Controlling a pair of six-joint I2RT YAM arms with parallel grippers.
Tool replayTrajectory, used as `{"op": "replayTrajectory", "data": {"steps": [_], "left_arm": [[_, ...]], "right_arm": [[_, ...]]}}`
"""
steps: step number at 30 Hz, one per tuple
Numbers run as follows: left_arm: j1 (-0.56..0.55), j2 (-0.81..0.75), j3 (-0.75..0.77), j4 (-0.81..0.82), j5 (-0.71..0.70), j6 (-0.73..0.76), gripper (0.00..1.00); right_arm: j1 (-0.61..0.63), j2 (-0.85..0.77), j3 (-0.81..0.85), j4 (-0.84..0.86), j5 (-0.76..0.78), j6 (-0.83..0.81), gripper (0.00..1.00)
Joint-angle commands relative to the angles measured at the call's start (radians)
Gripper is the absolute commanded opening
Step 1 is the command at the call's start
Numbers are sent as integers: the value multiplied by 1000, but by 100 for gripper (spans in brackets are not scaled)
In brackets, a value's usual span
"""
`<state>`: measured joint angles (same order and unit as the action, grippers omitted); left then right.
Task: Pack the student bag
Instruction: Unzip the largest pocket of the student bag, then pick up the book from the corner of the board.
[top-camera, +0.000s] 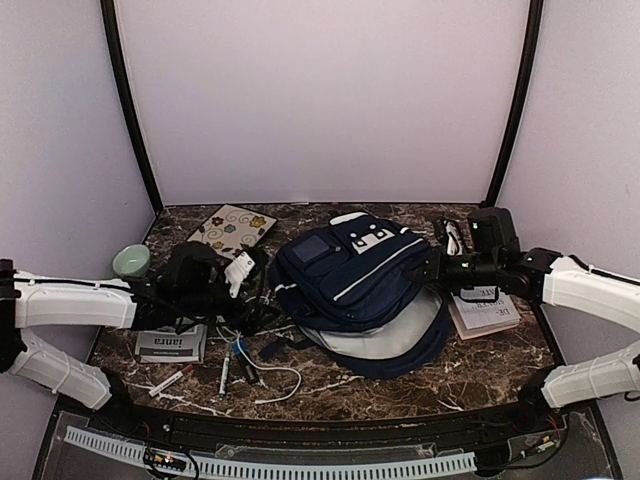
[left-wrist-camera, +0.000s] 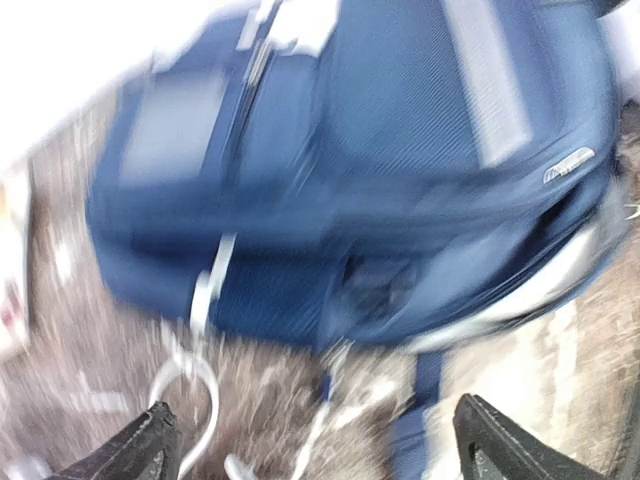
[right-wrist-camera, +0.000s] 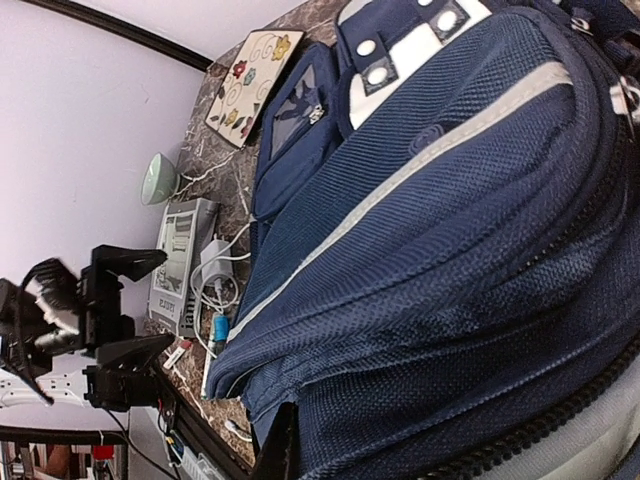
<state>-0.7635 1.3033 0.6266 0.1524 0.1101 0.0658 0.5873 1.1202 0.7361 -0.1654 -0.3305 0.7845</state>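
The student bag (top-camera: 360, 280) is lying flat in the middle of the marble counter (top-camera: 400, 385), its top handle pointing toward the back edge and its front pockets facing up. Along the side nearest the front edge, the main compartment is gaping open and showing pale grey lining (top-camera: 400, 335).

Packing appears to be at an early stage, since several loose items are lying outside the bag. A flowered notebook (top-camera: 232, 230) is sitting near the back left corner. A pale green cup (top-camera: 130, 261) is sitting at the left edge. A small booklet (top-camera: 172, 343), some pens (top-camera: 225, 370) and a white cable (top-camera: 280, 385) are lying toward the front left, near the bag. Printed papers (top-camera: 485, 312) are lying near the right edge. Whether anything is already inside the bag cannot be seen.

The left gripper (left-wrist-camera: 320, 445) is hovering over the clutter just left of the bag, with its fingers spread wide and carrying nothing; its own camera view is blurred. The right gripper (top-camera: 438, 268) is pressing against the bag's right side. Only part of one finger is showing there, so I cannot tell whether it is gripping the fabric.
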Motion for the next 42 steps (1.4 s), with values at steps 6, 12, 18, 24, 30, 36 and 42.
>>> {"op": "replayTrajectory", "data": {"steps": [6,12,18,24,30,36,42], "left_arm": [[-78,-53,180,-229,-478,-51,99],[33,18,261,-461,-476,-350,99],[93,3,277,-636,-667,-545,99],[327,-25,192,-606,-469,-618,99],[512,-13,171,-682,-394,-652,99],[647,-109,83,-625,-365,-685,99],[751,-75,-11,-546,-216,-671,99]], "right_arm": [[50,33,123,160,99,-11,8],[48,-44,85,-16,321,-25,54],[44,-115,80,-225,509,-82,68],[38,-107,110,-341,560,-132,74],[42,-55,155,-143,232,-133,60],[205,229,326,46,137,-108,57],[399,558,531,155,124,-63,58]]}}
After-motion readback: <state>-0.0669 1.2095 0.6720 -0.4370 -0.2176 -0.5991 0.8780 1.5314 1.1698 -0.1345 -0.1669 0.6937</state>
